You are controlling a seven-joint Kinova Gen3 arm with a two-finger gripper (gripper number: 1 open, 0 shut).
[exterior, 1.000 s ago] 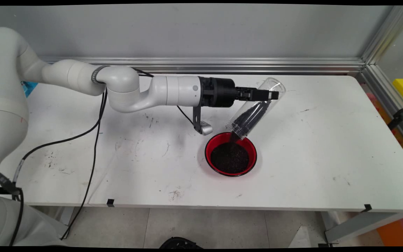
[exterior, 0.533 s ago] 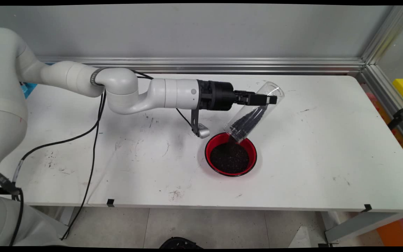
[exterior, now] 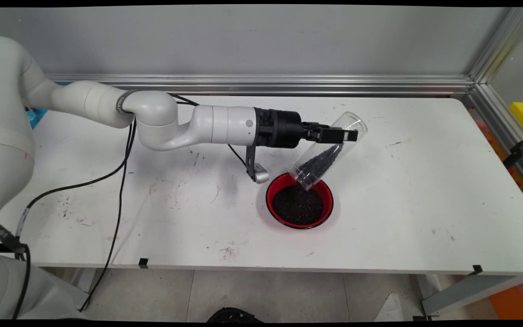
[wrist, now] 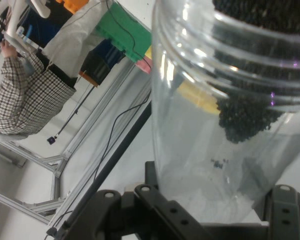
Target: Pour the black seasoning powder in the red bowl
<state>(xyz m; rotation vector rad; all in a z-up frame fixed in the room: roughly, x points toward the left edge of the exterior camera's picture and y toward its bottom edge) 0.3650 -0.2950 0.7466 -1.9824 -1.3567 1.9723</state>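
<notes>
Right of centre in the main view, your gripper [exterior: 345, 135] is clenched on a clear jar [exterior: 329, 150], gripping it near its closed upper end, so the open mouth is free to point down and to the left. The tilt lets the black grains [exterior: 320, 161] slide along the jar's lower wall toward the mouth, which hangs just over the far rim of the red bowl [exterior: 299, 200]. That bowl sits on the white table [exterior: 425, 190] just below the jar and already holds a dark layer of grains. In the hand view the jar [wrist: 225, 125] fills the right half of the frame, with grains [wrist: 245, 117] bunched at the threaded neck near the top.
</notes>
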